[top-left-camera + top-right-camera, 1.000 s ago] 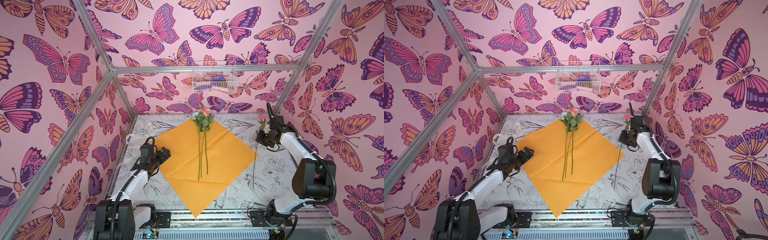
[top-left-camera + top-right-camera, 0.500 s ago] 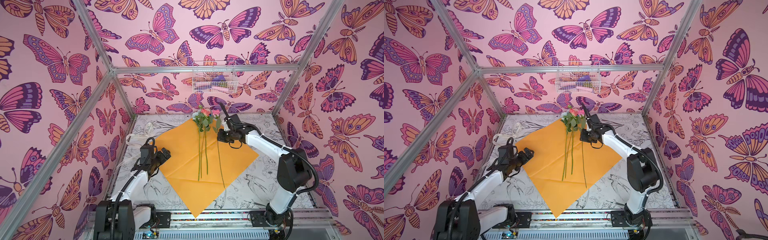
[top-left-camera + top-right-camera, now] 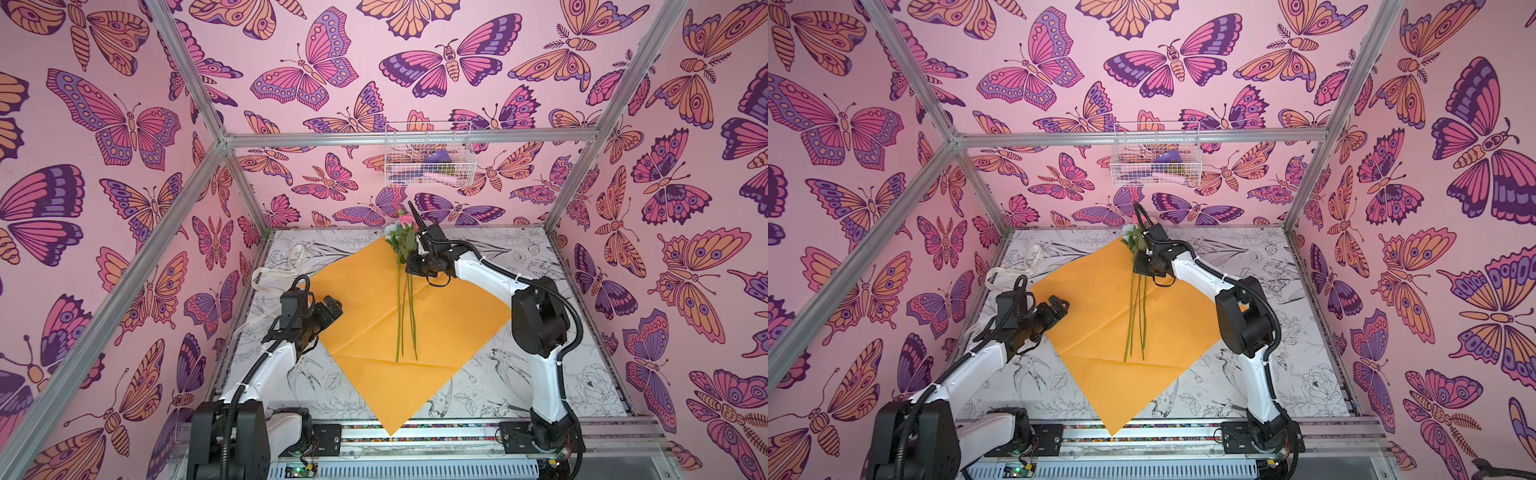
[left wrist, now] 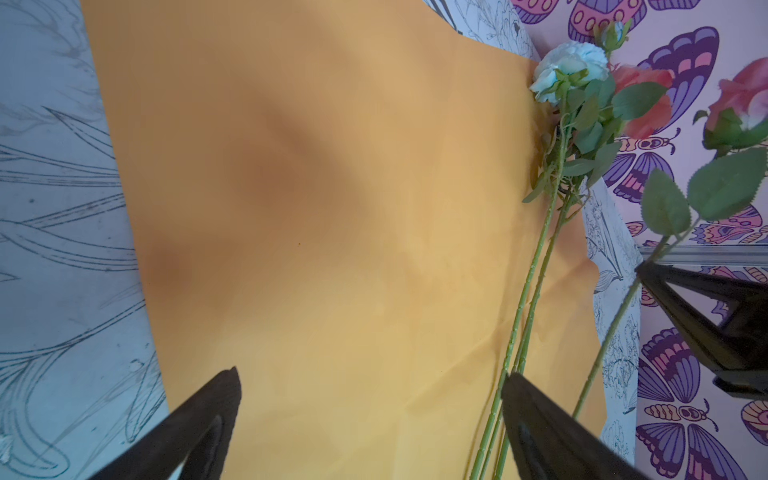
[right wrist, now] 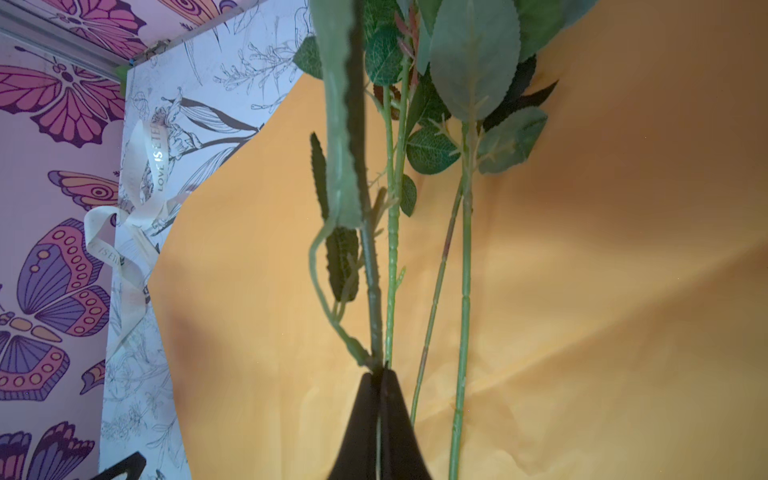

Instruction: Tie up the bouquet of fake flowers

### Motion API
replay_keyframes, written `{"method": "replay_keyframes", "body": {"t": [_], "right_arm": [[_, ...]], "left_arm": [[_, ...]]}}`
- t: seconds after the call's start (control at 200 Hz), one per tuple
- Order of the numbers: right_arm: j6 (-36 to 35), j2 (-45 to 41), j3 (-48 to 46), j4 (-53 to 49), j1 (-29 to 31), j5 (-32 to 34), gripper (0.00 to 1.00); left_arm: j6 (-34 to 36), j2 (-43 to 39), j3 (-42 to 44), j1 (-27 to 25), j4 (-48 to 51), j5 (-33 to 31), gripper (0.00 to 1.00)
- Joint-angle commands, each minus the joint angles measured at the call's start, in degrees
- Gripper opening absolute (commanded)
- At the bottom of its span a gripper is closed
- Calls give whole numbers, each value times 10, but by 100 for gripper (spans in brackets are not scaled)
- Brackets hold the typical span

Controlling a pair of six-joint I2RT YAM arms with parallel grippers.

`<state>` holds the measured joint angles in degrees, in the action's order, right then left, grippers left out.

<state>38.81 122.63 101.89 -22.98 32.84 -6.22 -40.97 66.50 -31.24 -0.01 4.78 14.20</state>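
**Top views.** The bouquet of fake flowers [image 3: 401,243] is not yet gathered. Three stems lie along the middle of the orange paper sheet [image 3: 453,316], with their heads at its far corner. The right gripper [image 3: 412,266] hangs just beside them. The left gripper [image 3: 333,305] hovers over the sheet's left corner with open table around it (the ribbon [image 3: 279,271] lies untouched by the left wall).

**Left wrist.** The jaws are spread wide and hold nothing.

**Right wrist.** The jaws are pinched on a fourth stem, a rose.

**Judgement.** This is the gathering step. Next, lay this stem alongside the three and release it, keeping clear of the far wall.
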Motion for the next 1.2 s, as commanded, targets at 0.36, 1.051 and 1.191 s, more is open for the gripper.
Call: {"method": "replay_keyframes", "body": {"t": [0.36, 1.051, 1.191], "right_arm": [[10, 103, 98, -18, 5, 48, 1], [29, 52, 32, 4, 5, 29, 39], [29, 31, 3, 13, 5, 24, 39]], "left_arm": [[5, -5, 15, 3, 4, 24, 100], [-69, -32, 59, 1, 37, 67, 98], [-72, -51, 62, -9, 90, 61, 98]]}}
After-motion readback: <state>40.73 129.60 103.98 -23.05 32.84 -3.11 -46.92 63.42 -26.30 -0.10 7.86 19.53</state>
